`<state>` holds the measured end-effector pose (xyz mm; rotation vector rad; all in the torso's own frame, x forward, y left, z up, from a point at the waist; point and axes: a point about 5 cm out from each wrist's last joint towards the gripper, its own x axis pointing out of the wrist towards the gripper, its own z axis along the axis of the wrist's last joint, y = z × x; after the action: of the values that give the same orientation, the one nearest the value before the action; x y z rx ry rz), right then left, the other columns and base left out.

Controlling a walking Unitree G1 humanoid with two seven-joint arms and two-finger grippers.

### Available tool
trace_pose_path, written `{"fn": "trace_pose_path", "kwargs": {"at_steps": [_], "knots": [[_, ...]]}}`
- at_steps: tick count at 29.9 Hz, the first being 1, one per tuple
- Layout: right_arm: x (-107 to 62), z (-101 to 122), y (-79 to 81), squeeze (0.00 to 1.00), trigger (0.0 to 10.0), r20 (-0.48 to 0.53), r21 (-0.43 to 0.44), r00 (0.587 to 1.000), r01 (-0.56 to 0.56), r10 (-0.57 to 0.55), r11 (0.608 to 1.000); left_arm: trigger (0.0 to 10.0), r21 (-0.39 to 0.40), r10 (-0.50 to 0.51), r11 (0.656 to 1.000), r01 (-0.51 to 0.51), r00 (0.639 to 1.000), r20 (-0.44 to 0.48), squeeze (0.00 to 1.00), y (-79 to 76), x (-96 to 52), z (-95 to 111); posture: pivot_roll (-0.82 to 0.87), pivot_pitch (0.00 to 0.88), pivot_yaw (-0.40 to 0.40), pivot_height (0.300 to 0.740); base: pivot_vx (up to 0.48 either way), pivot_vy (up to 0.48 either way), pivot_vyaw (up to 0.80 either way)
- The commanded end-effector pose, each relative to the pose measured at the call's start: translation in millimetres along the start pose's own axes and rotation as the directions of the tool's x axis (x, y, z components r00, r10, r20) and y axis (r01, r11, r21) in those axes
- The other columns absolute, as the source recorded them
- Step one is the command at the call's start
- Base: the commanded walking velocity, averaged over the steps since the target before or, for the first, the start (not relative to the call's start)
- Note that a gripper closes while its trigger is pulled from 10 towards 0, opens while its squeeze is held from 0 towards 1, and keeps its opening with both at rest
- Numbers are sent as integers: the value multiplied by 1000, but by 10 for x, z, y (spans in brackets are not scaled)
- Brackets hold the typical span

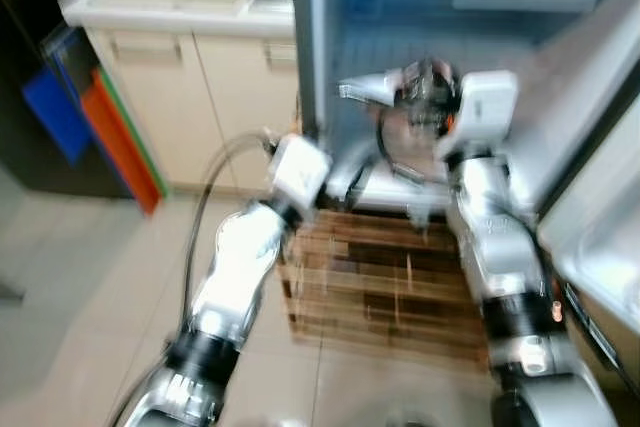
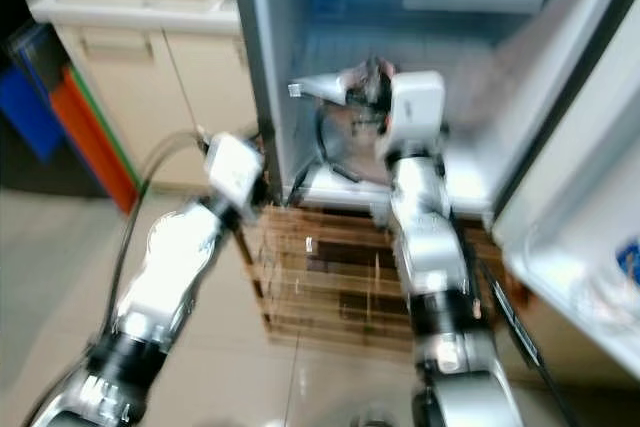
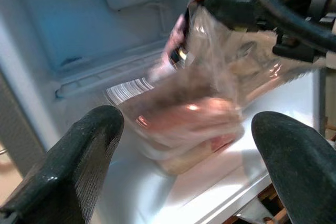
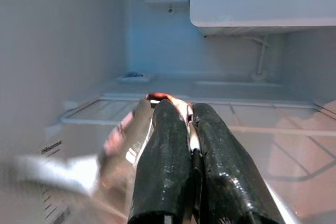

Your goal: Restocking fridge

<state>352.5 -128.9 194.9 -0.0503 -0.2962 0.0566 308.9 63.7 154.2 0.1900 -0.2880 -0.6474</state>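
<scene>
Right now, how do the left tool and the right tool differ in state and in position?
The right tool is shut on a clear plastic packet, while the left tool is open and holds nothing. The right tool reaches inside the fridge, over its lower shelf; the left tool sits lower, at the fridge's front edge, by a wooden crate, pointing at the packet. Both have two black fingers.

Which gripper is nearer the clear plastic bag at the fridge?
Right. The right gripper is shut on the clear plastic bag inside the fridge; the left gripper is open just short of it.
</scene>
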Motion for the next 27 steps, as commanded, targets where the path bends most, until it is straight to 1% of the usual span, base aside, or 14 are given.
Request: {"fn": "trace_pose_path", "kwargs": {"at_steps": [1,5,9,10,11,12,13,17,20,22,24,25,27], "knots": [[103,103,107,0,0,27,7,999,-34,34,999,10000,-11,34,999,-34,999,-13,0,88,-60,-7,-3,0,38,740,0,0,0],[175,80,150,0,0,15,-3,999,-38,38,999,10000,-22,42,999,-42,999,-23,0,101,-74,-18,3,0,35,740,0,0,0],[213,59,263,0,0,-6,9,998,-66,66,998,10000,-25,49,998,-50,998,-31,0,119,-94,-21,16,0,27,740,0,0,0],[213,59,263,0,0,-6,9,998,-66,66,998,10000,-25,49,998,-50,998,-31,0,119,-94,-21,16,0,27,740,0,0,0],[218,30,335,0,0,-20,15,996,-82,82,997,10000,-26,50,998,-51,998,-37,0,117,-108,-21,20,0,23,740,0,0,0],[218,30,335,0,0,-20,15,996,-82,82,997,10000,-26,50,998,-51,998,-37,0,117,-108,-21,20,0,23,740,0,0,0],[229,-10,381,0,0,-35,21,996,-87,87,996,10000,-27,49,998,-50,998,-39,0,102,-119,-15,27,0,18,740,0,0,0],[281,-48,436,0,0,-49,17,995,-83,84,996,10000,-22,45,999,-46,998,-35,0,63,-144,12,43,0,8,740,0,0,0],[376,-43,451,0,0,-54,-4,997,-64,64,998,10000,-7,33,999,-33,999,-28,0,2,-209,55,80,3,-9,740,0,0,0],[421,-14,455,0,0,-45,-24,997,-60,59,998,10000,-7,23,1000,-23,999,-32,0,-38,-257,74,97,21,-18,740,0,0,0],[436,4,458,0,0,-37,-35,998,-60,59,998,10000,-8,18,1000,-19,999,-33,0,-55,-278,81,101,26,-20,740,0,0,0],[486,58,463,0,0,-21,-40,998,-57,57,998,10000,-12,23,1000,-23,999,-46,0,-77,-353,95,127,52,-31,740,0,0,0],[525,91,468,0,0,-14,-47,998,-58,57,997,10000,-13,33,999,-33,997,-65,0,-80,-412,91,133,61,-33,740,0,0,0]]}}
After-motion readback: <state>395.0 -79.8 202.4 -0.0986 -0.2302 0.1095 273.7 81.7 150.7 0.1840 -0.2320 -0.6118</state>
